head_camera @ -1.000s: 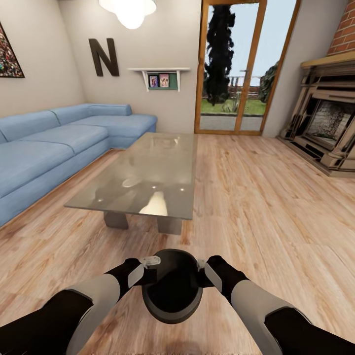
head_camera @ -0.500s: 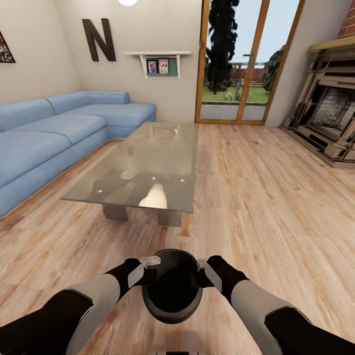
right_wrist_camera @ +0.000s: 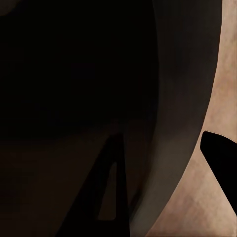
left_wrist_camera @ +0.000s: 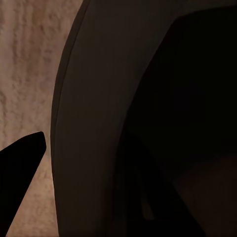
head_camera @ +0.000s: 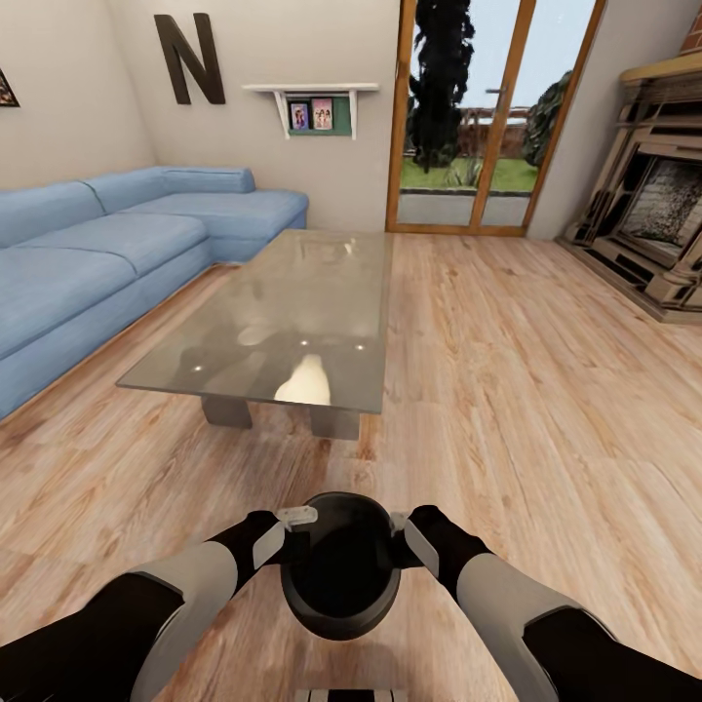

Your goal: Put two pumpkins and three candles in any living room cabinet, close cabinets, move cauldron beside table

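Dark letter "N" (head_camera: 190,58) — on wall (head_camera: 292,39)

Both arms reach forward and inward, left gripper (head_camera: 295,526) and right gripper (head_camera: 405,531) facing each other.

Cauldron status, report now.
Both pincers, left and right, clamp the cauldron by its rim, one each side. Cauldron held above the wood floor, short of the table. Path to the table clear.

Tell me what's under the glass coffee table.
Under the coffee table: two short grey block legs and wood floor, seen through the glass. Reflections hide part of it.
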